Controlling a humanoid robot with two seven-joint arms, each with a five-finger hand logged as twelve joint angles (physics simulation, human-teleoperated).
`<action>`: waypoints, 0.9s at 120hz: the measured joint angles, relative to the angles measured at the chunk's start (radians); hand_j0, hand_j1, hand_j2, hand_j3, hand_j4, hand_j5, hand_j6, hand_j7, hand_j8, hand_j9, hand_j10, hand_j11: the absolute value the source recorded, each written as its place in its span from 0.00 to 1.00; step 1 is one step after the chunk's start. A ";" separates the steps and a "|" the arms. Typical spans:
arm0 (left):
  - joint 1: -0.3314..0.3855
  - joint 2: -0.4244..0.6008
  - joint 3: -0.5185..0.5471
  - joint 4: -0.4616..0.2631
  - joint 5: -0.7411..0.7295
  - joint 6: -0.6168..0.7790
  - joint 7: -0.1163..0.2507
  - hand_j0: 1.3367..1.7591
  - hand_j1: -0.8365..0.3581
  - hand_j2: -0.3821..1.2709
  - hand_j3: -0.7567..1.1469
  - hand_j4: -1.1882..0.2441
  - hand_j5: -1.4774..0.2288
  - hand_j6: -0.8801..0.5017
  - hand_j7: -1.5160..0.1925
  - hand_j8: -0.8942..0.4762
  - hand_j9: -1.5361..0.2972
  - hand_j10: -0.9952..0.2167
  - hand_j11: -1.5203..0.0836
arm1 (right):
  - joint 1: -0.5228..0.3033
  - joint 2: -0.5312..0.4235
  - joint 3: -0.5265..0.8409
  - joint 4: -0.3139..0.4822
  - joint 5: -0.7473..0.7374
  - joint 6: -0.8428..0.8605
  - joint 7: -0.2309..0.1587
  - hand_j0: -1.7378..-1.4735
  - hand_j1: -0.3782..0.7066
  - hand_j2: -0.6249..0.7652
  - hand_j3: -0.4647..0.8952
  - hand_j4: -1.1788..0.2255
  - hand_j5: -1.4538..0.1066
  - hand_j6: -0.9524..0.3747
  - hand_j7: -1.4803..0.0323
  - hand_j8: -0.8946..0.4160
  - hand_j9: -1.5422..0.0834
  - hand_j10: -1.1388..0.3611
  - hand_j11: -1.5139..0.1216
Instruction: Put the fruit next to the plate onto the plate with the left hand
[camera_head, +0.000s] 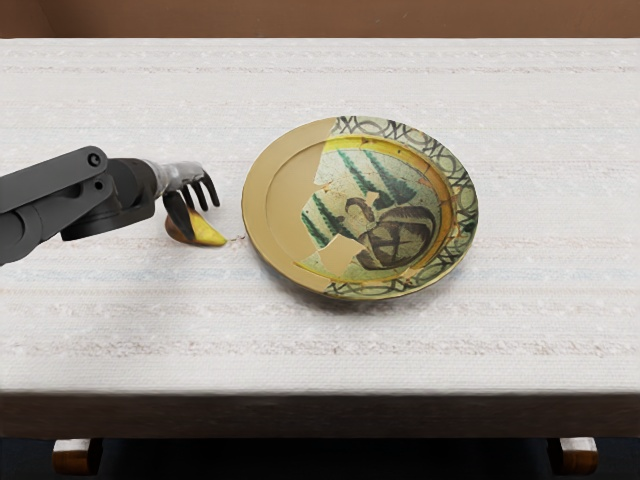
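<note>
I have the plate (262, 195) lying flat on the table (500, 330), a little right of the middle and roughly midway between the far edge and the near one. The fruit (207, 236) lies on the table just left of the plate's left rim, close beside it but apart from it, and level with the plate's middle. My left arm (50, 205) comes in from the left edge, above the tabletop. The left hand (188, 198) sits over and just behind the fruit, covering its left part from my view.
</note>
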 joint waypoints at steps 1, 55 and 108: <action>0.000 0.000 0.000 0.000 0.000 0.000 0.000 0.76 0.48 0.31 0.40 0.46 0.48 0.26 0.50 0.29 0.47 0.40 0.53 | 0.000 0.000 0.000 0.000 0.000 0.000 0.000 0.30 0.03 0.45 0.34 0.84 0.93 0.72 0.98 0.68 0.95 0.76 0.93; 0.026 0.002 0.007 0.001 0.002 0.001 0.000 0.74 0.50 0.33 0.40 0.43 0.45 0.21 0.46 0.33 0.43 0.40 0.47 | 0.000 0.000 0.000 0.000 0.000 0.000 0.000 0.30 0.03 0.45 0.34 0.84 0.93 0.72 0.98 0.68 0.95 0.76 0.93; 0.026 0.006 0.008 0.001 -0.005 -0.001 0.000 0.75 0.52 0.44 0.40 0.38 0.39 0.16 0.41 0.26 0.38 0.34 0.42 | 0.000 0.000 0.000 0.000 0.000 0.000 0.000 0.30 0.03 0.45 0.34 0.84 0.93 0.72 0.98 0.68 0.95 0.76 0.93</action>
